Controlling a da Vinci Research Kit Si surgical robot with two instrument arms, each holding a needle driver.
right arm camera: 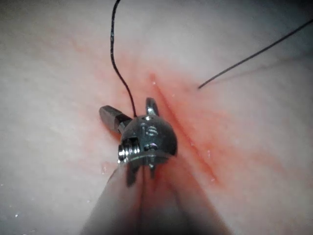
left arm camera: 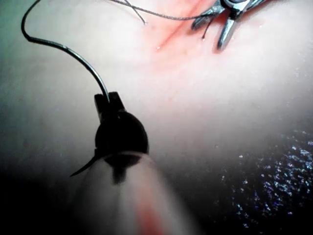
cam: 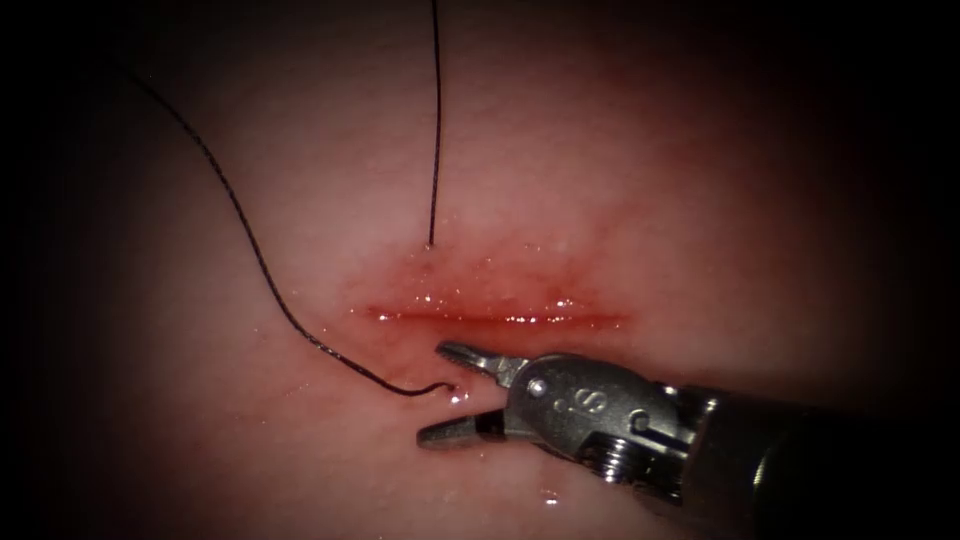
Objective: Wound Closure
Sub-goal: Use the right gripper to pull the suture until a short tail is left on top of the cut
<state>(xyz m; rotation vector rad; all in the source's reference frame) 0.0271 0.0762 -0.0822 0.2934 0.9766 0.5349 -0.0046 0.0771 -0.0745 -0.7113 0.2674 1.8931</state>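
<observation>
Right tool [cam: 455, 395] below cut [cam: 495, 318]; thread [cam: 250, 240] between its fingers [cam: 465, 355], trailing left.

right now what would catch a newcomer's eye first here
The red wet cut across the tissue, and just below it the right tool with jaws open around a thread end. In the left wrist view, the left tool grips the curved needle above the tissue.

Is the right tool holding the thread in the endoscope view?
No: the right tool has open jaws, and the thread ends between them ungripped.

Pale pink tissue [cam: 620, 160] is marked by a red cut [cam: 500, 318]; black thread [cam: 250, 245] and a silver right hand [cam: 462, 392] are seen.
</observation>
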